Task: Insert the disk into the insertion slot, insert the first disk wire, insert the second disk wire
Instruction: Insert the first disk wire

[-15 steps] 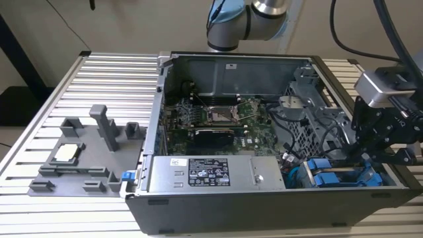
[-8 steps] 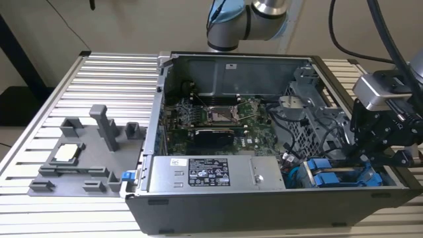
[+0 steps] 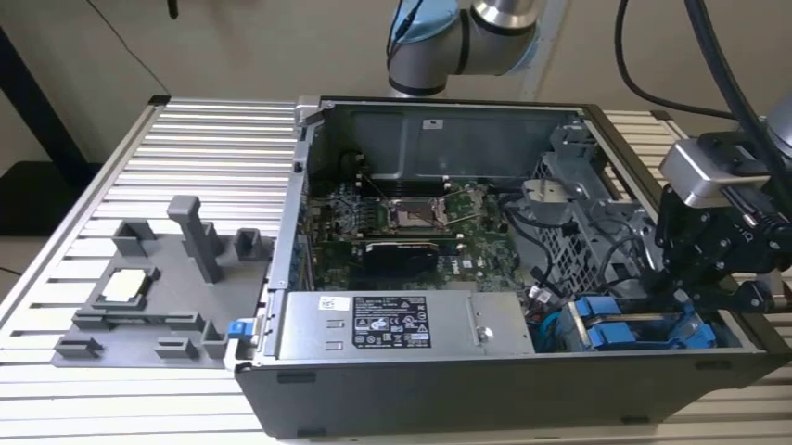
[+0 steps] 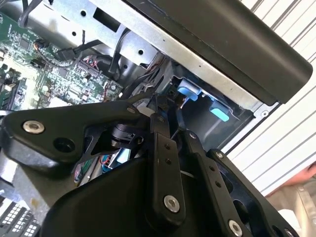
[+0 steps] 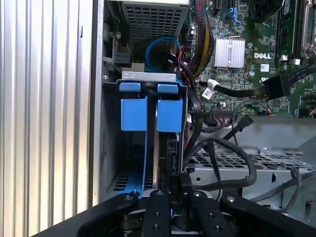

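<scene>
Gripping a black connector [image 5: 177, 180] — jaws nearly closed — beside the disk [image 5: 170, 116].

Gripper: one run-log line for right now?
gripper at insertion slot | disk in slot, blue carrier showing | black cables beside slot

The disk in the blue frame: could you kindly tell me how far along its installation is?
Looks done: the disk sits in the slot. In hand: the gripper is right at the disk's outer edge. Left: neither wire is visibly plugged in; black cables lie loose nearby.
</scene>
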`<state>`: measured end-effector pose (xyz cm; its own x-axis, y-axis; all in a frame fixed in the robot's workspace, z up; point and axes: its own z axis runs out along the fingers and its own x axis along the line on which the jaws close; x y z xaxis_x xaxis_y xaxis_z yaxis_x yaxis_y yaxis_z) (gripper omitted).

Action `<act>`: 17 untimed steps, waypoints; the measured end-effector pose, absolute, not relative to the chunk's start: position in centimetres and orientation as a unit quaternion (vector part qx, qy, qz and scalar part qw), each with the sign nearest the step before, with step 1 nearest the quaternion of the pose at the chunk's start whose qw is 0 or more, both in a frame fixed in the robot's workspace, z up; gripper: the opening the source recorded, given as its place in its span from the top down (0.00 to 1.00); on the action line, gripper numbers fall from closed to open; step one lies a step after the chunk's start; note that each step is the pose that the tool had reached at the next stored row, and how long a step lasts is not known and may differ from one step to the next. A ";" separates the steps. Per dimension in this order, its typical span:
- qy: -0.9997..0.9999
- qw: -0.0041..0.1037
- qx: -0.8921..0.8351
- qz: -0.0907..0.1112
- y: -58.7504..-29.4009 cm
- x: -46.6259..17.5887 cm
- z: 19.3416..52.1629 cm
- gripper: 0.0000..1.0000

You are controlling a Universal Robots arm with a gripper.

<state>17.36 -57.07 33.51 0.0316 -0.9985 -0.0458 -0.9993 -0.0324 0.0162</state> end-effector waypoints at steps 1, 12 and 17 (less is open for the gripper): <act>0.696 0.010 -0.718 0.022 -57.1 17.4 33.5 0.80; 0.695 0.010 -0.718 0.022 -57.1 17.4 36.0 0.67; 0.696 0.009 -0.718 0.021 -57.1 17.4 38.0 0.67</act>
<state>17.35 -57.07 37.96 0.0316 -0.9986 -0.0429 -0.9993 -0.0323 0.0163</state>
